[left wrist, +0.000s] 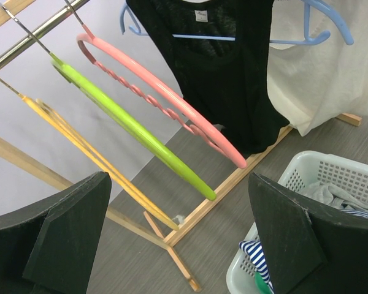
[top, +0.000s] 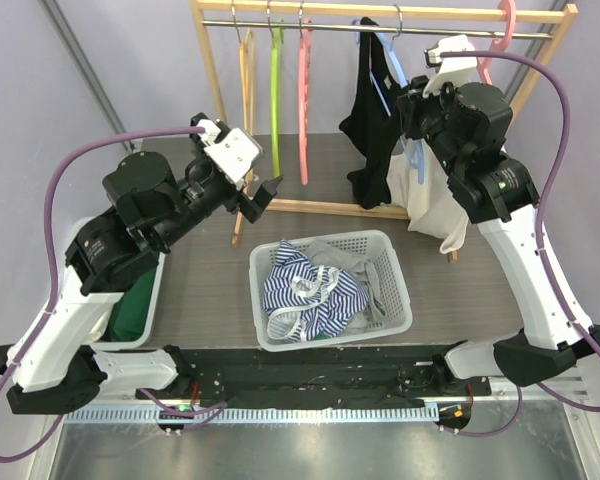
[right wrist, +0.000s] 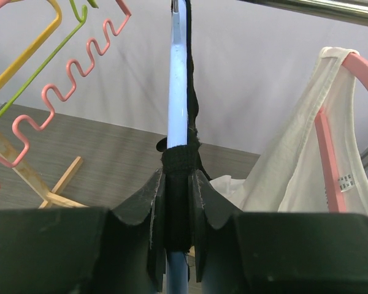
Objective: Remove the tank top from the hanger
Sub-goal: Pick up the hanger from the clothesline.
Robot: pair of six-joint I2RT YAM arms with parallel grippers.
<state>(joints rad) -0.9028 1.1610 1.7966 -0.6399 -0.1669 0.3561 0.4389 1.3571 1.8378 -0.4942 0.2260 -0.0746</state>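
Left arm (top: 130, 235) raised over the desk's left side, forearm level; left gripper (top: 257, 200) faces the far edge, jaws fully apart. Right arm (top: 525, 240) extended high toward the far right corner; right gripper (right wrist: 178, 184) jaws clamped onto the tank top (right wrist: 179, 160) strap

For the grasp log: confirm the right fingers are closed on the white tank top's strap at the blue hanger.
Not white: the right wrist view shows the right fingers closed on the strap of the black tank top at the blue hanger.
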